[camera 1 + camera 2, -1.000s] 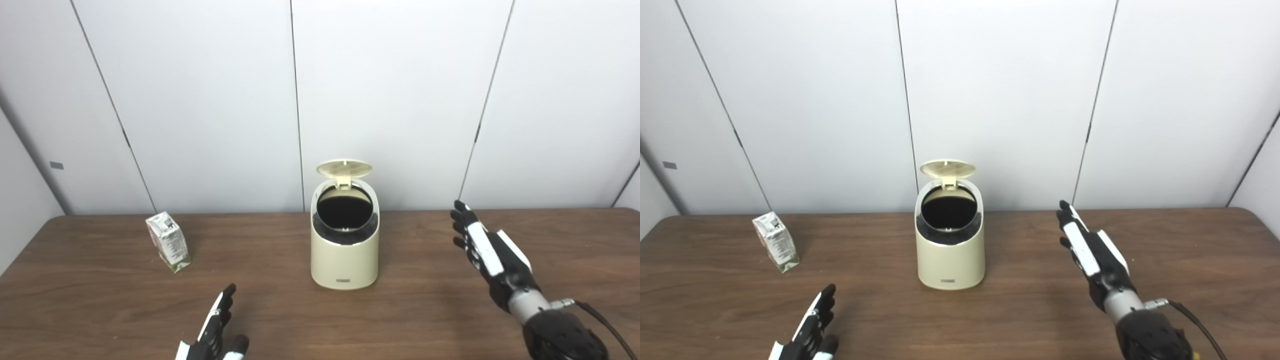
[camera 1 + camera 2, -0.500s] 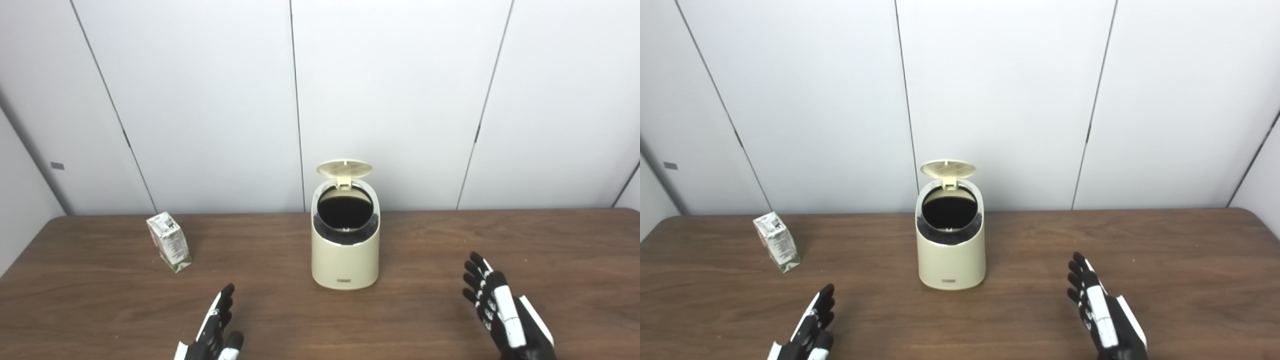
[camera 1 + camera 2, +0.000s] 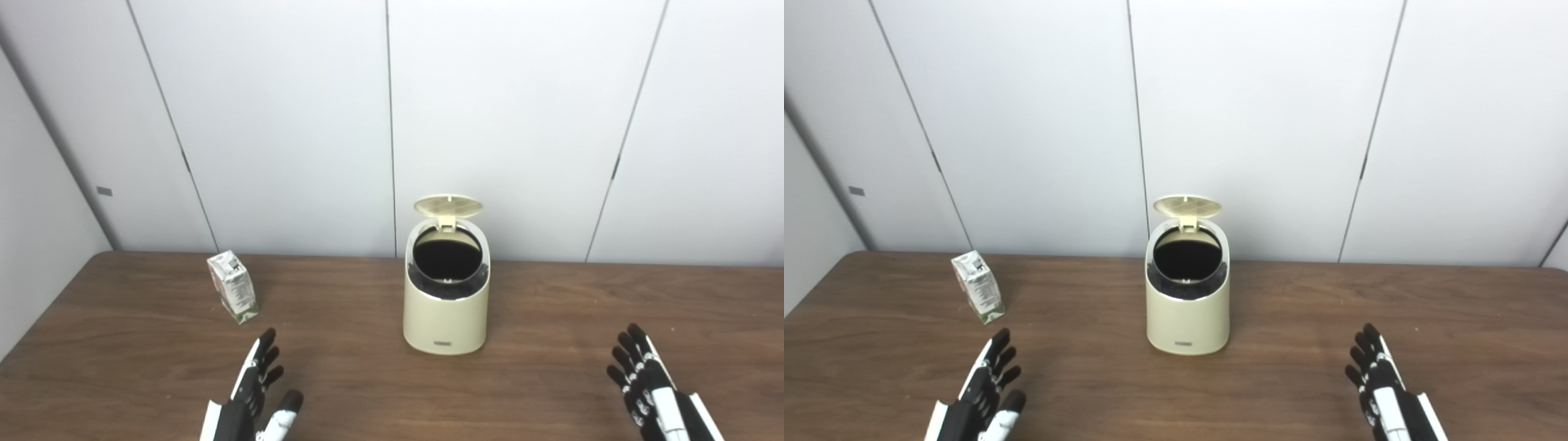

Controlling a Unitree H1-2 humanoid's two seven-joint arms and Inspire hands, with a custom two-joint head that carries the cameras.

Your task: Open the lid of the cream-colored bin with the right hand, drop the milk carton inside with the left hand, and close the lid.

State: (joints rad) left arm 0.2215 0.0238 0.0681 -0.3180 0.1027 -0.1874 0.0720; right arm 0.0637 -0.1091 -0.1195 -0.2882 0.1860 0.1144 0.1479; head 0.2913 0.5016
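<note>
The cream-colored bin [image 3: 445, 306] stands upright at the middle of the brown table [image 3: 551, 306]. Its round lid [image 3: 448, 206] is flipped up at the back, and the dark opening faces me. A small white and green milk carton [image 3: 232, 295] stands tilted on the table to the bin's left. My left hand [image 3: 254, 398] hovers low near the front edge, below and right of the carton, open with fingers spread and holding nothing. My right hand [image 3: 654, 386] is at the bottom right, far from the bin, open and empty too.
White wall panels [image 3: 294, 122] rise just behind the table's far edge. The table's left edge [image 3: 55, 300] runs diagonally near the carton.
The camera has turned left, shifting the whole scene right. My right hand dropped from beside the bin down to the front right. My left hand reached slightly forward.
</note>
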